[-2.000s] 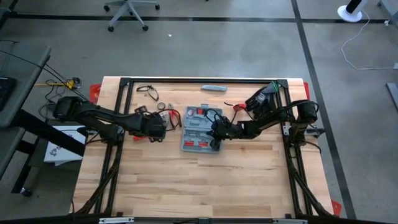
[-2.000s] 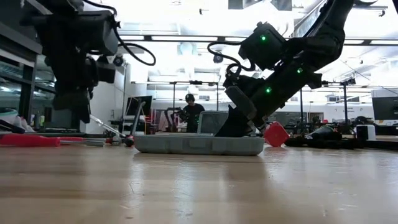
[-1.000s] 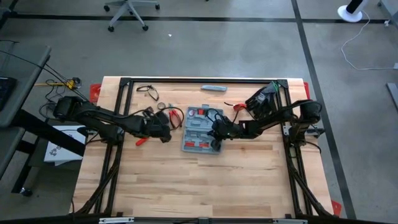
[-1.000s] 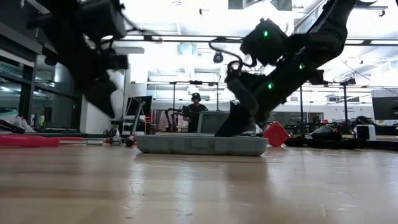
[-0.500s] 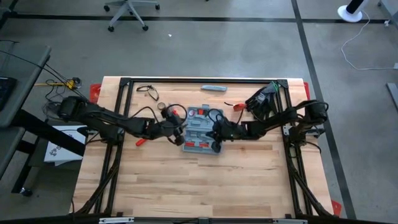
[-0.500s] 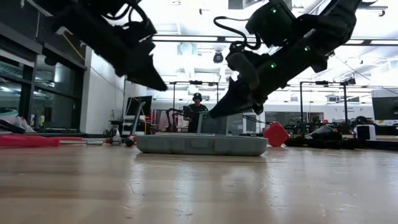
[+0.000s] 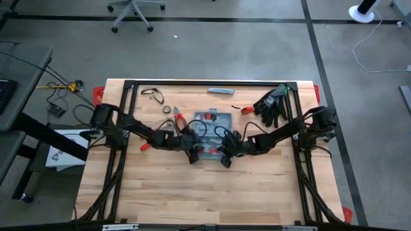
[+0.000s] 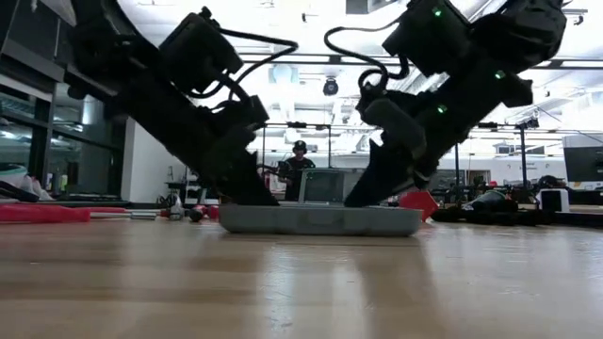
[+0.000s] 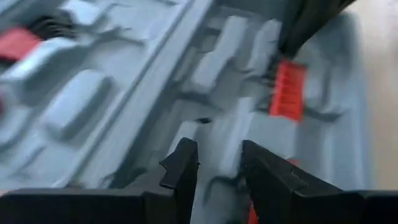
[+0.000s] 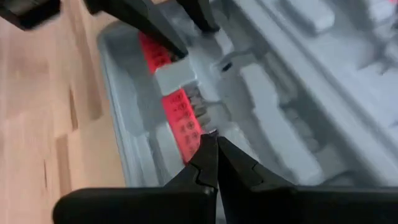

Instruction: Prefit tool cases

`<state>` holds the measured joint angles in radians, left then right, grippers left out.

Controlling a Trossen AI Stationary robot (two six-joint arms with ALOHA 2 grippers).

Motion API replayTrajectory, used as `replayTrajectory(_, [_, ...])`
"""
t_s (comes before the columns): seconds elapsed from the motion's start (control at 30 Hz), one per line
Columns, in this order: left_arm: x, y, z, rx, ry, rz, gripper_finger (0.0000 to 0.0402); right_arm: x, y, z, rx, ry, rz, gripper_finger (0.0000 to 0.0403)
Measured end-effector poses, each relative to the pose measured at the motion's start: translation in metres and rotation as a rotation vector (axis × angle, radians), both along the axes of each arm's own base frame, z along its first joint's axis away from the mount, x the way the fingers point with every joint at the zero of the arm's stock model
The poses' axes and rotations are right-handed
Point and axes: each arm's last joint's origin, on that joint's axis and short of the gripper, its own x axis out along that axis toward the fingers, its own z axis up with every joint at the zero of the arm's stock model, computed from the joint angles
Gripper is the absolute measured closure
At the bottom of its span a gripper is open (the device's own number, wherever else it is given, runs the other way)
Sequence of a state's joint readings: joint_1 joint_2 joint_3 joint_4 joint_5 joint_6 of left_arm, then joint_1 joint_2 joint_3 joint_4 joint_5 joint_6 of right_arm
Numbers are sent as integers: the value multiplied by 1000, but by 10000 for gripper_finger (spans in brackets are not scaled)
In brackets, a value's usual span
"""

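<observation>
- High view: the open tool case (image 7: 212, 128) lies mid-table, nearer the far edge; the left gripper (image 7: 193, 154) and right gripper (image 7: 224, 156) meet at its near edge.
- Low view: both arms reach down onto the case (image 8: 320, 219).
- Left wrist view: fingers (image 9: 184, 169) parted over moulded slots, holding nothing.
- Right wrist view: fingers (image 10: 211, 163) pressed together, empty, tips at a red bit holder.

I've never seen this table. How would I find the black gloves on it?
Start at the wooden table and find the open blue-grey tool case in its middle. Go toward the table's far right corner, beside the right arm's base: the black gloves lie there in a heap. Nothing else nearby is black and floppy with spread fingers; a small red thing lies beside them.
</observation>
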<state>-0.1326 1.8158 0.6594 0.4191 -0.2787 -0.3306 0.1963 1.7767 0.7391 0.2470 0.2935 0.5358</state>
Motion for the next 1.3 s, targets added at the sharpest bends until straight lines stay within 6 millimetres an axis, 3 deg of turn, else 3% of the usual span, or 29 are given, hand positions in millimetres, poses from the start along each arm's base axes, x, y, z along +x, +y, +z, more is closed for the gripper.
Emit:
replayTrajectory(0.27, [-2,-29,6,-6,-48,-182,289,-4,31,-7,47,-15,14,403])
replayTrajectory(0.53, [-6,-36,43,77,-160,-269,295,-8,49,-5,24,-65,35,403])
replayTrajectory(0.73, [-10,-35,60,97,-202,-279,296,-7,49,-5,17,-64,62,403])
replayTrajectory(1.0, [-12,-36,55,15,-154,-295,296,-4,38,-4,-31,-60,72,403])
replayTrajectory(1.3, [-19,-43,48,7,-63,-302,272,4,6,-5,-96,-37,19,402])
